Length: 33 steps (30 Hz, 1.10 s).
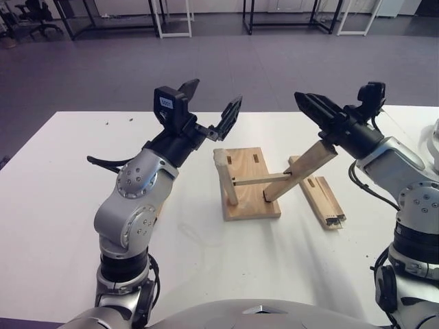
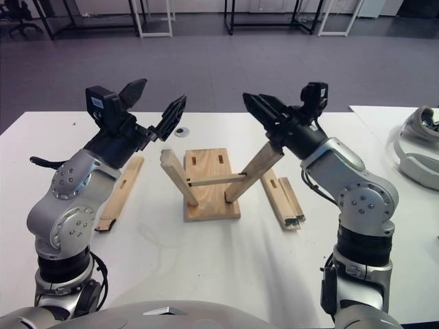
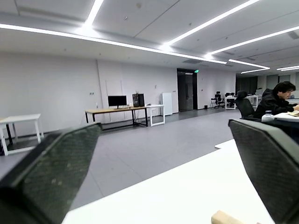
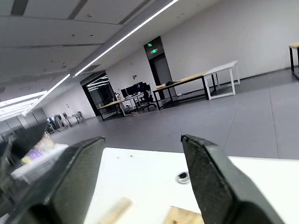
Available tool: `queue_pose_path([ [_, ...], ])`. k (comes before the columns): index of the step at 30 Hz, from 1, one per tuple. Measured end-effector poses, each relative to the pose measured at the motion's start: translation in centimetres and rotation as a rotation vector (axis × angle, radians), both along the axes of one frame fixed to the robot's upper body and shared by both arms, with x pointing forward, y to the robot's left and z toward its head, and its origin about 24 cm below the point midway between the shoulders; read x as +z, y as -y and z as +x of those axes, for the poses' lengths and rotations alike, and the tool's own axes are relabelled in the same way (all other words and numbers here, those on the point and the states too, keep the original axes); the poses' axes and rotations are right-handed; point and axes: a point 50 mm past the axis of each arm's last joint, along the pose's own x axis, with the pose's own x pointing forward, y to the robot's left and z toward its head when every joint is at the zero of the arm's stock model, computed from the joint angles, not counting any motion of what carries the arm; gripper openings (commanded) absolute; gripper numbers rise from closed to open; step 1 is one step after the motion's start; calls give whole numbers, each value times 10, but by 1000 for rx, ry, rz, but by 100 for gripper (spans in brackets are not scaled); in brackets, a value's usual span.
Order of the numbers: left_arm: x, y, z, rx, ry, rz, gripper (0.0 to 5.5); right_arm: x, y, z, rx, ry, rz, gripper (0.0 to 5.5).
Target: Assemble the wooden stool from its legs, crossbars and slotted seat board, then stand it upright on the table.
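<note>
At the table's centre: you have the slotted seat board (image 1: 250, 205) lying flat on the white table (image 1: 62, 205), with two legs standing in it
Left leg (image 1: 225, 177): roughly upright
Right leg (image 1: 302, 170): leaning towards your right arm
Crossbar (image 1: 260, 180): joins the two legs
Loose pieces: two (image 2: 285, 195) just right of the board, one (image 2: 122, 190) on the left
Left gripper (image 1: 214, 94): raised above the table, left of the stool, fingers spread wide, grasping nothing
Right gripper (image 2: 254, 100): raised above the leaning leg's top, fingers parted, nothing between them
Far right: headset (image 2: 418, 147)
</note>
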Motion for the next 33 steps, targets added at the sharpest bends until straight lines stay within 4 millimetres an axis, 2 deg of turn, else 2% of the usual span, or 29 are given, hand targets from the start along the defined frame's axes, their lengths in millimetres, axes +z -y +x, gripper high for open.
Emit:
queue_pose_path([
  [2,-3,-10,1,43,-15,0,500,19,14,6,-31,32,83,306],
  [3,-5,-15,2,58,-21,6,500,22,22,9,-49,28,92,306],
  [4,-11,-25,3,93,-40,25,500,16,37,14,-99,-23,59,306],
  [6,-20,-39,3,137,-70,62,500,-25,48,21,-158,-185,-126,306],
  [8,-34,-61,3,193,-123,126,500,-82,33,8,-8,-342,-280,306],
  [9,-40,-70,3,213,-142,153,500,-94,27,2,57,-367,-304,306],
  [10,-53,-89,-2,237,-198,227,500,-105,16,-10,168,-368,-319,306],
  [13,-99,-127,-28,181,-431,490,500,-95,-20,-49,468,-247,-274,306],
  [14,-110,-131,-40,119,-502,558,500,-90,-28,-61,554,-207,-279,306],
  [15,-116,-131,-47,62,-537,588,500,-88,-33,-71,620,-188,-302,306],
  [17,-121,-126,-55,-46,-572,627,500,-93,-30,-72,621,-189,-365,306],
  [18,-122,-121,-56,-96,-576,644,500,-97,-22,-61,536,-185,-424,306],
  [21,-127,-105,-57,-198,-569,678,500,-108,3,-10,242,-172,-623,306],
  [23,-135,-91,-57,-256,-561,714,500,-121,12,18,147,-177,-718,306],
  [25,-145,-79,-57,-309,-547,761,500,-140,10,39,123,-187,-808,306],
  [28,-164,-67,-56,-337,-550,820,500,-175,-4,59,172,-193,-996,306],
  [29,-167,-63,-53,-344,-531,836,500,-177,-8,64,212,-155,-1045,306],
  [30,-170,-57,-46,-354,-495,874,500,-175,-5,71,298,-130,-1139,306],
  [31,-172,-56,-42,-342,-482,883,500,-172,-2,72,342,-127,-1160,306],
  [33,-175,-58,-30,-270,-458,877,500,-170,19,65,418,-151,-1161,306],
])
